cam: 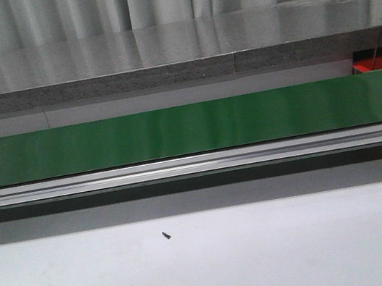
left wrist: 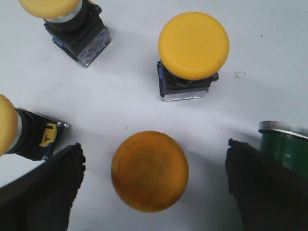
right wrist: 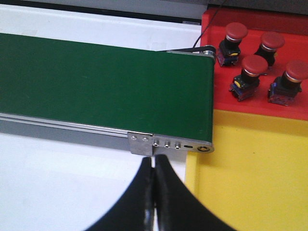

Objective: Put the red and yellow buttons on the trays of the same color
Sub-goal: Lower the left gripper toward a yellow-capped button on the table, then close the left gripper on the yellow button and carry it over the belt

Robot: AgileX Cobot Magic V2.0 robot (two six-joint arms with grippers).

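Note the left hand [left wrist: 151, 187] spread over a yellow button [left wrist: 149, 171] on the white tabletop [left wrist: 120, 101], fingers [left wrist: 45, 192] either side, apart from it. More yellow buttons [left wrist: 193, 45] stand near it. The right hand [right wrist: 154, 190] is pressed together, empty, near the belt [right wrist: 101, 86] end. Beside the belt, four red buttons [right wrist: 253, 66] sit in the red tray [right wrist: 255, 106]; the yellow tray [right wrist: 250, 178] adjoins.

Four yellow buttons [left wrist: 193, 45], four red buttons [right wrist: 254, 65].
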